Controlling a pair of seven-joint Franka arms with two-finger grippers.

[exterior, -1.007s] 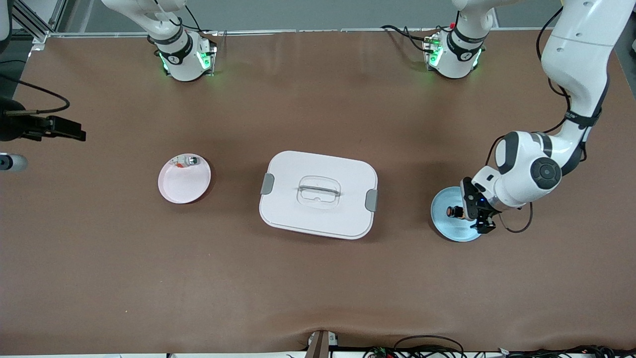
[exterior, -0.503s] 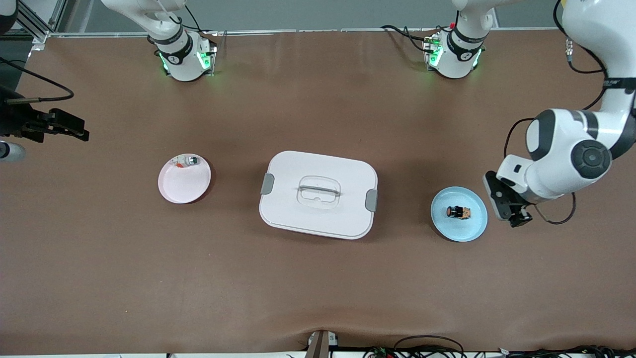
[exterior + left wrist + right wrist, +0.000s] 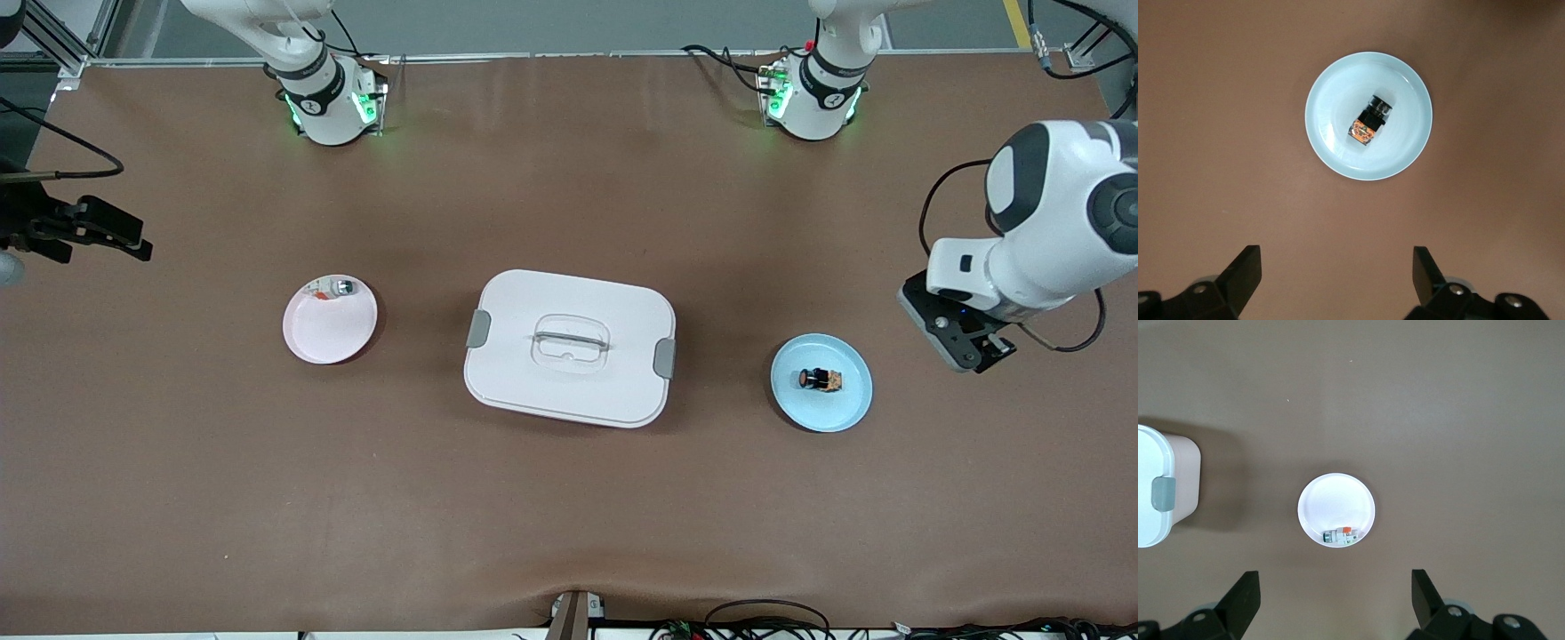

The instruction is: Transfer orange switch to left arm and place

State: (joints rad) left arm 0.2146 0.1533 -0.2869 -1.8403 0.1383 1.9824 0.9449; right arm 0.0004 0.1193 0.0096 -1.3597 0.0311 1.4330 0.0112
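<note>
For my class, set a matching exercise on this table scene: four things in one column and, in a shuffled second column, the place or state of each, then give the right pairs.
Things:
1. orange switch
2. silvery-grey component
3. box
4. left gripper

Places or states:
A. lid on, between the two plates
B. open, over bare table beside the blue plate
C. lying on the blue plate
D. at the rim of the pink plate

Pairs: 1-C, 2-D, 3-A, 4-B
</note>
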